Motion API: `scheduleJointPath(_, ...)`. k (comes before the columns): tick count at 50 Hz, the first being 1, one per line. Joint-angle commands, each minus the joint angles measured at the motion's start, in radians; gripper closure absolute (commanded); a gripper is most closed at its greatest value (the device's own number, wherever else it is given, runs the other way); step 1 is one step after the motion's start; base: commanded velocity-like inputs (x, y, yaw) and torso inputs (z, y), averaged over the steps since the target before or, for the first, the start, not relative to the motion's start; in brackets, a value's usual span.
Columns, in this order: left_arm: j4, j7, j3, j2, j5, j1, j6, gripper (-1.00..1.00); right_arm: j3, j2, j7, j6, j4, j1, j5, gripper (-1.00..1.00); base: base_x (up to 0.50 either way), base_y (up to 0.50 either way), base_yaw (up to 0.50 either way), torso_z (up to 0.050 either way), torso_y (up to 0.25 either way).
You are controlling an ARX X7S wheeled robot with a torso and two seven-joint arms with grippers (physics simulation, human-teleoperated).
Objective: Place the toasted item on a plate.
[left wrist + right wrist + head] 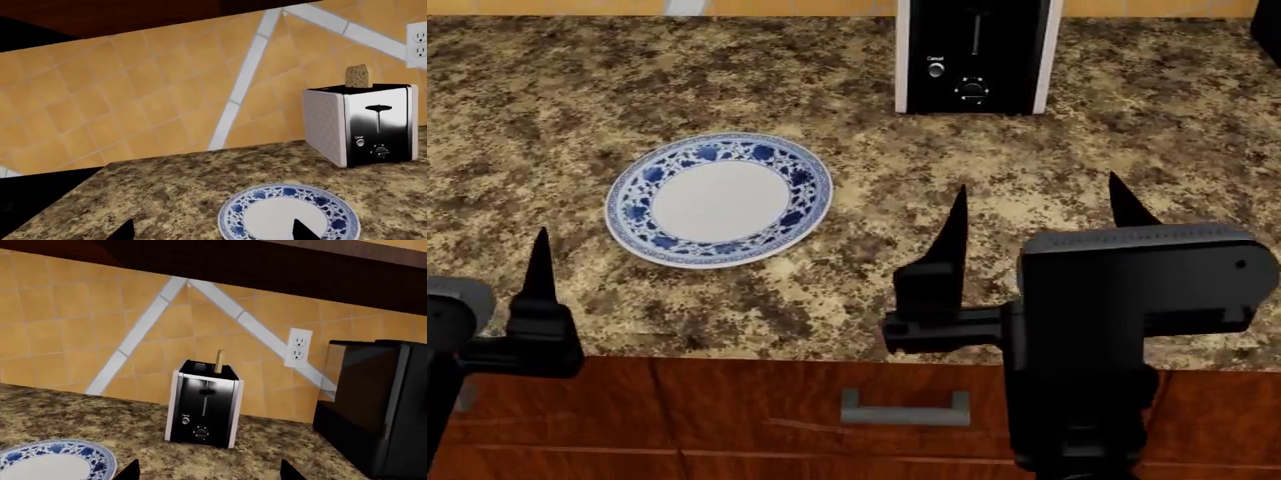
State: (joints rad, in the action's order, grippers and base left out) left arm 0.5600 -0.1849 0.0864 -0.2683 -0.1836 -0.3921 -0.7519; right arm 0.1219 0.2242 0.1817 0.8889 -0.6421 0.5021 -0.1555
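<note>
The toaster (976,57) stands at the back of the granite counter (534,120), against the orange tiled wall (133,95), its black control face with lever and dial turned toward the robot. The toasted item (358,76) sticks upright out of the toaster's top slot, about half of it showing above the rim; in the right wrist view it appears edge-on as a thin tan sliver (219,361). The plate (719,199) lies flat on the counter in front of the toaster and off toward the robot's left, well apart from it, with nothing on it.

The right gripper (1036,215) hovers over the counter's front part, in front of the toaster and slightly to its right, its arm reaching forward roughly level. Its two dark pointed fingers (946,250) aim toward the toaster and stand wide apart, holding nothing.

The left gripper (211,231) hangs near the counter's front edge, farther from the toaster than the plate and out to the robot's left. In its wrist view two finger tips show far apart, one over the plate's rim, and nothing is between them.

To the right of the toaster, a wall socket (297,348) sits on the tiles and a tall black appliance (373,405) stands on the counter.
</note>
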Motion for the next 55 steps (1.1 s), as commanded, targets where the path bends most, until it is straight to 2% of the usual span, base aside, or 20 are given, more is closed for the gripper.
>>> scheduleJointPath(1, 0.036, 0.013, -0.008, -0.032, -0.030, -0.158, -0.156, -1.00, -0.029, 0.015, -0.013, 0.193, -0.025, 0.206, -0.036, -1.00, 0.00, 0.00, 0.00, 0.050, 0.000)
scheduleJointPath(16, 0.088, 0.042, -0.045, -0.099, -0.064, -0.329, -0.306, -1.00, -0.089, 0.028, -0.037, 0.312, 0.016, 0.374, -0.078, -1.00, 0.00, 0.00, 0.00, 0.050, 0.000)
scheduleJointPath(22, 0.102, 0.043, -0.091, -0.097, -0.084, -0.341, -0.335, -1.00, -0.093, 0.043, -0.039, 0.336, 0.018, 0.418, -0.081, -1.00, 0.00, 0.00, 0.00, 0.033, 0.000)
scheduleJointPath(29, 0.126, 0.053, -0.133, -0.119, -0.108, -0.398, -0.386, -1.00, -0.131, 0.036, -0.039, 0.383, -0.002, 0.463, -0.098, -1.00, 0.00, 0.00, 0.00, 0.000, 0.000)
scheduleJointPath(55, 0.151, 0.055, -0.139, -0.136, -0.126, -0.372, -0.419, -1.00, -0.106, 0.039, -0.035, 0.392, -0.018, 0.461, -0.115, -1.00, 0.23, 0.00, 0.00, 0.000, 0.000)
